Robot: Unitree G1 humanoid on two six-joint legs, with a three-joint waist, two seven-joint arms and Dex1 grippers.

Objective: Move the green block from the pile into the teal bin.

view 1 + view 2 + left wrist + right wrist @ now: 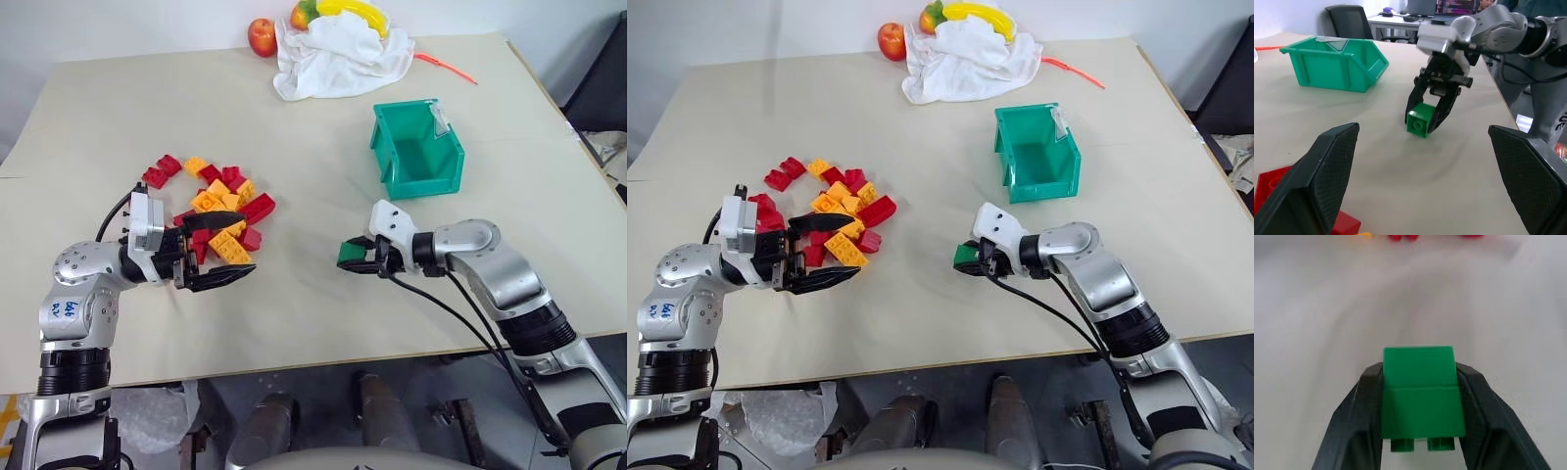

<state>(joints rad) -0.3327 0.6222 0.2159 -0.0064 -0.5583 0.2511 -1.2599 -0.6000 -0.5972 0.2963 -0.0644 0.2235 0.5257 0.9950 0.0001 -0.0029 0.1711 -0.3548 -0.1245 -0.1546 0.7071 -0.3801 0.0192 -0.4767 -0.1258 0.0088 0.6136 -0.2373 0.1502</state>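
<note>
Right claw clamped on the green block, out on the bare table between pile and bin.

Largest first: you've got the teal bin well apart from the right gripper, its white label on the far rim unreadable. The pile sits by your left gripper, which is level with fingers spread wide, empty. Right arm reaches inward, angled down.

pile left, teal bin right
</note>
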